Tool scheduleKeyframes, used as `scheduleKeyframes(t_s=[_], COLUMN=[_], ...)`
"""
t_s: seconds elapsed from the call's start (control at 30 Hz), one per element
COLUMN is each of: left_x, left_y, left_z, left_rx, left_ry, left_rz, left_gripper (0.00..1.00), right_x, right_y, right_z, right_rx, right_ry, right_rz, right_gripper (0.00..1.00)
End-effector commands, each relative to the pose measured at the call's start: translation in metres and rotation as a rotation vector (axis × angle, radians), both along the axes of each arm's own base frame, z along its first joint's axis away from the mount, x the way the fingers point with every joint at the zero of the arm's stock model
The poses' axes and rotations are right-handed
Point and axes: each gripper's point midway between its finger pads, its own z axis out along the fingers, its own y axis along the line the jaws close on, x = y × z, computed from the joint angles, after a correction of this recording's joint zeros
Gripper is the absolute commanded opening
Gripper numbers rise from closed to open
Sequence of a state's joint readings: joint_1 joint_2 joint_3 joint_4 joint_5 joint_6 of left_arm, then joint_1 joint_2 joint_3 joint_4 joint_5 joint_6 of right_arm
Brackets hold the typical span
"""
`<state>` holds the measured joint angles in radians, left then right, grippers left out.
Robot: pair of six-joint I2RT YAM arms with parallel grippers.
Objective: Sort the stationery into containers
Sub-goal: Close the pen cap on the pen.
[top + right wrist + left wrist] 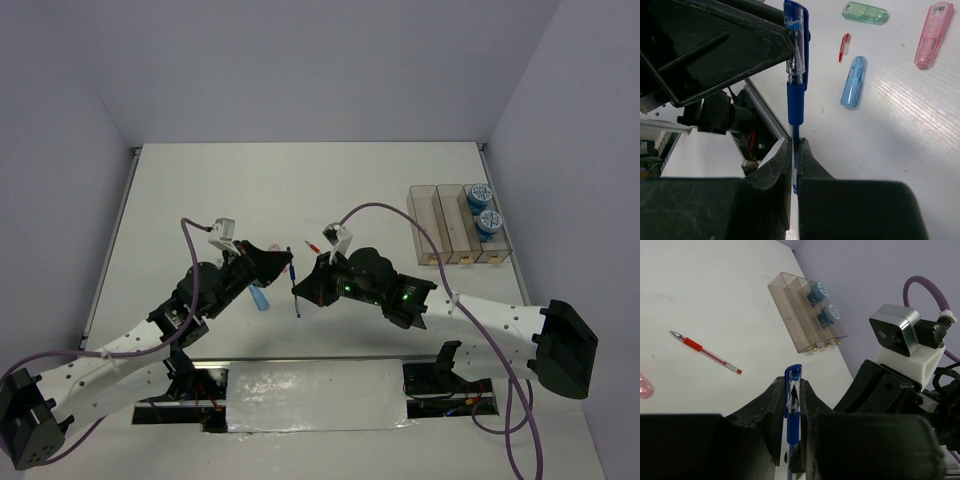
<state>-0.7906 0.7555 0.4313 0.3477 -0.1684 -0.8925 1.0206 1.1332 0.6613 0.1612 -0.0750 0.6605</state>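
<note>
Near the right edge of the table (pixel 300 180), two patterned rolls (pixel 482 193) sit in the outermost of three bins (pixel 425 225); left gripper (pixel 793 390) and right gripper (pixel 795 147) both clamp the blue pen (pixel 795 95).

3 joined clear-plastic rectangular bins (pixel 440 228) stand at the far right of the white table (pixel 250 190), with 2 round blue-and-white patterned rolls (pixel 481 194) in the rightmost. Mid-table, a thin red pen (pixel 312 243) lies just beyond a thin blue pen (pixel 796 60) clasped between the left gripper (pixel 793 390) and the right gripper (pixel 795 147).
</note>
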Motion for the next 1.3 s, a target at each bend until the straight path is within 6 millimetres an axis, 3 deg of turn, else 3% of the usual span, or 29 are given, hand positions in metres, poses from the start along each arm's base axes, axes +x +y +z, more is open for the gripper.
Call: scheduleKeyframes(t_s=[0.0,0.2,0.53,0.77,1.27], left_x=[-0.010,-0.013,-0.015,-0.021,-0.030], left_y=[-0.008,-0.011,-0.016,-0.024,-0.039], left_z=[0.009,0.010,-0.003,-0.009,-0.012], left_rx=[-0.023,-0.021,-0.031,-0.020,0.013], left_ry=[-0.064,-0.073,-0.013,0.000,0.003], left_rz=[-0.071,-0.091,-0.109,-0.137,-0.153], left_gripper=[0.00,0.00,0.00,0.00,0.00], right_x=[0.016,0.028,0.057,0.075,0.084], right_y=[0.005,0.000,-0.017,-0.025,-0.031], right_z=[0.058,0.081,0.120,0.172,0.207], right_rx=[0.121,0.154,0.288,0.314,0.332], right_ry=[-0.110,-0.198,-0.294,-0.387,-0.481], right_rz=[-0.024,-0.066,-0.135,-0.148,-0.117], right_gripper=[0.00,0.00,0.00,0.00,0.00])
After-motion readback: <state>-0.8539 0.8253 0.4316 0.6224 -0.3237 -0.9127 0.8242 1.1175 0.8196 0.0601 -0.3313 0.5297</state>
